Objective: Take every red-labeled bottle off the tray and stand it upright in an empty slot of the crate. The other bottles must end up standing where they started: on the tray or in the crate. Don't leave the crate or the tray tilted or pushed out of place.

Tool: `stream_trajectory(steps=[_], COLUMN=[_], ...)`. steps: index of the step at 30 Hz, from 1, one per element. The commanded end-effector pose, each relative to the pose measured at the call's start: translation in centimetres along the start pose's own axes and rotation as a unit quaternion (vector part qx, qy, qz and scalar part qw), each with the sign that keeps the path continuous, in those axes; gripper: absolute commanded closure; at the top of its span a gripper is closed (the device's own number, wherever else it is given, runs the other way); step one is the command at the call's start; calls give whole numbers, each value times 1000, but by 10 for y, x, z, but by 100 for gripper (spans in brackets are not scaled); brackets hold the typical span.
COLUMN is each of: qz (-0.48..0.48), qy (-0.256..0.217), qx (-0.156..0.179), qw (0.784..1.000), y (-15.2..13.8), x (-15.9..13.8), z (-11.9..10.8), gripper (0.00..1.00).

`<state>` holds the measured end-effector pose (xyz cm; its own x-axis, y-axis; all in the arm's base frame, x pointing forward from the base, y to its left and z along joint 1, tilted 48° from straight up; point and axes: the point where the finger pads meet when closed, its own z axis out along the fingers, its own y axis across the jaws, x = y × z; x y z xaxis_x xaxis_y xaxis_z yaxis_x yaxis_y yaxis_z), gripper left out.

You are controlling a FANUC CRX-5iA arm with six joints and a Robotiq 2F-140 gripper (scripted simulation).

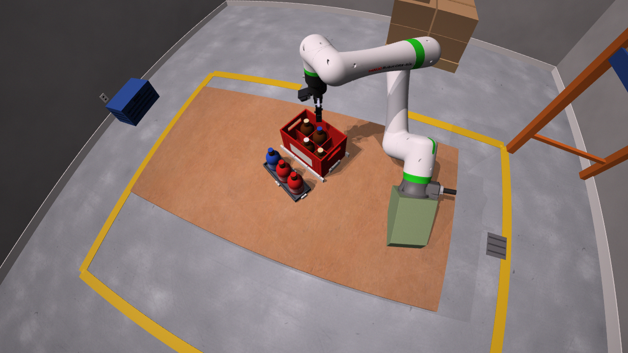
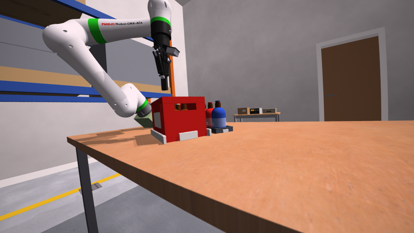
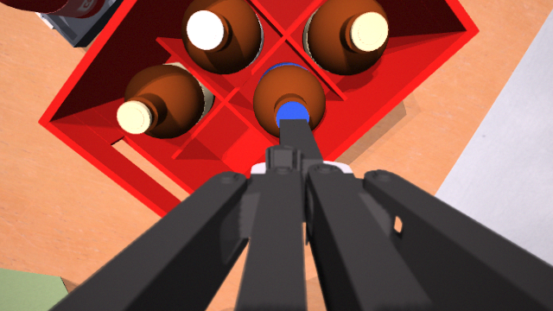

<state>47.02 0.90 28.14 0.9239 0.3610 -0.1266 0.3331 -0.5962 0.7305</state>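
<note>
The crate (image 2: 185,121) hides most of the red-labeled bottle (image 2: 209,113) behind it.

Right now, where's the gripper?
In the exterior view the gripper hangs shut and empty above the red crate. The wrist view shows its fingertips over the blue-capped bottle, with the tray off to one side.
</note>
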Motion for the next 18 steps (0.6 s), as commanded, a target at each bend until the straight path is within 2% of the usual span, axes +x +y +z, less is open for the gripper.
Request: stream_trajectory(steps=[1, 4, 7, 15, 17, 18], qz=[0, 1, 10, 24, 24, 29], qy=[1, 1, 1, 1, 1, 2], qx=[0, 0, 0, 0, 0, 0], qw=[1000, 1000, 1000, 1000, 1000, 1000], y=[0, -2, -27, -72, -72, -90], x=[0, 4, 39, 92, 92, 111], z=[-1, -1, -7, -11, -11, -11], gripper=[90, 90, 90, 90, 90, 90])
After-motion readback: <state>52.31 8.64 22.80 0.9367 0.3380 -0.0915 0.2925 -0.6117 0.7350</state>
